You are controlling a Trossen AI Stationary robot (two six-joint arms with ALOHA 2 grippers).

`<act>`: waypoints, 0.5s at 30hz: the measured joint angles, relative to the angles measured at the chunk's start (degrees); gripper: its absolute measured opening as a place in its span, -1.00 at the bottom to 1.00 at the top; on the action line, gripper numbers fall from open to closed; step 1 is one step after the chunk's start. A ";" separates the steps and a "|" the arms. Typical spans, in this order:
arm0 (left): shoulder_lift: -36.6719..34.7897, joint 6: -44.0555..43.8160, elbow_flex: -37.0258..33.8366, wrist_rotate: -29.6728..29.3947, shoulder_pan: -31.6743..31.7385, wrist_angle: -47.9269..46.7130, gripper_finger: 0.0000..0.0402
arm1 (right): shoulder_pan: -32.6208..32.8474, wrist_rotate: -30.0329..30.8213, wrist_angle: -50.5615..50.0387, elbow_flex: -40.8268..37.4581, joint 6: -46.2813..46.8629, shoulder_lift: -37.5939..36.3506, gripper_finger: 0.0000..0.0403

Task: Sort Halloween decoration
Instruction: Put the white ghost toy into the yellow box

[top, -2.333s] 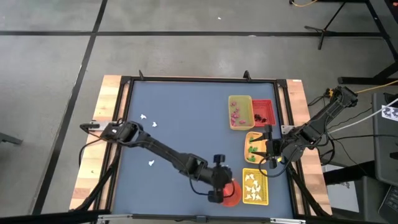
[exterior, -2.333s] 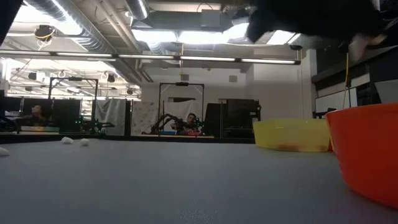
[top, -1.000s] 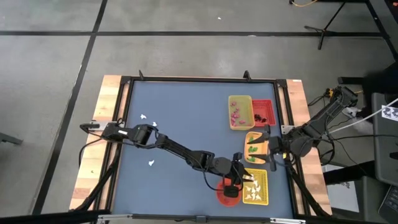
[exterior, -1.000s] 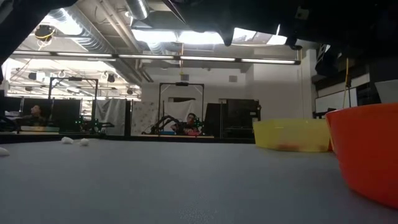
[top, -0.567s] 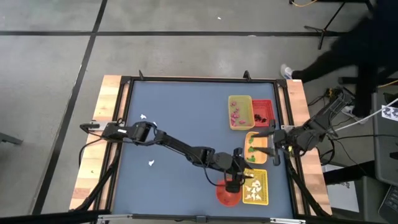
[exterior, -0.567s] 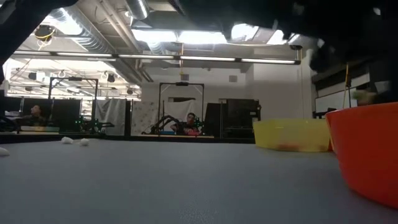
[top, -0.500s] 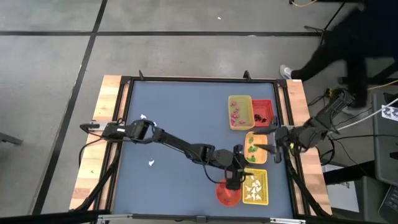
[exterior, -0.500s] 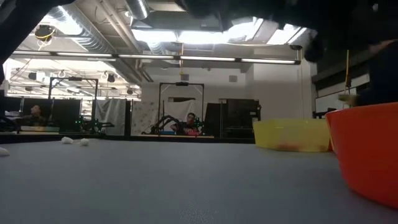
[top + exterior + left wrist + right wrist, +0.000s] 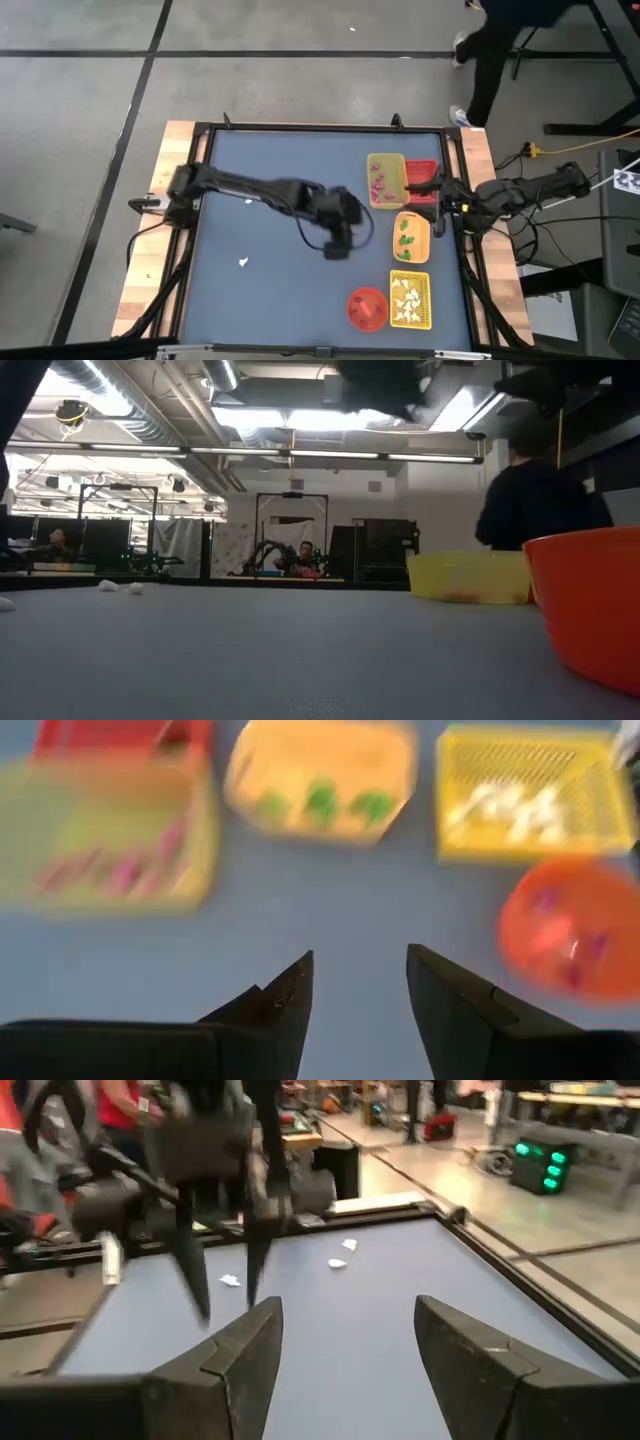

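My left gripper (image 9: 337, 248) hangs open and empty over the blue table's middle; in its wrist view its fingers (image 9: 290, 1005) point toward the trays. My right gripper (image 9: 430, 207) stands open and empty at the right edge, beside the red tray (image 9: 424, 170). Sorted Halloween decoration pieces lie in trays: pink bits in a yellow tray (image 9: 385, 180), green ones in the orange tray (image 9: 410, 236), white ghosts in the yellow tray (image 9: 409, 300). The red-orange bowl (image 9: 367, 308) holds a few bits. Loose white ghosts lie on the table (image 9: 243, 262) (image 9: 336, 1263).
The trays and the bowl fill the table's right side. A black frame (image 9: 320, 127) and wooden edge (image 9: 145, 250) border the table. A person in dark clothes (image 9: 530, 500) stands beyond the far right corner. The table's left half holds only loose ghosts.
My left gripper has risen from over the bowl and the ghost tray and swung back toward the table's middle. My right gripper has moved toward the far edge, from beside the orange tray to beside the red tray. A person has walked past the far right corner.
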 joint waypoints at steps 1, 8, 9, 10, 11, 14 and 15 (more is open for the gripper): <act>-1.84 -0.94 0.00 -0.44 0.69 -4.72 -0.27 | -1.56 -0.86 -0.04 0.00 -0.03 0.00 0.12; -11.10 -7.97 -5.09 -7.77 4.67 -28.22 -0.27 | -9.07 -6.79 -5.04 0.00 -0.49 -1.15 0.12; -12.72 -9.07 -7.47 -7.38 5.37 -28.94 -0.27 | -9.65 -7.22 -5.96 0.00 -0.46 -1.27 0.12; -14.54 -10.31 -10.32 -7.14 6.13 -29.16 -0.27 | -10.20 -7.30 -6.87 0.00 -0.49 -1.60 0.12; -16.62 -11.57 -13.73 -7.16 6.87 -29.10 -0.27 | -10.67 -7.33 -7.99 0.00 -0.43 -1.95 0.12; -22.73 -15.52 -24.64 -6.42 9.46 -27.96 -0.27 | -11.16 -7.33 -9.52 0.00 -0.39 -2.75 0.12; -24.84 -16.74 -28.36 -5.62 10.53 -27.39 -0.27 | -11.05 -7.33 -9.79 0.00 -0.45 -3.07 0.12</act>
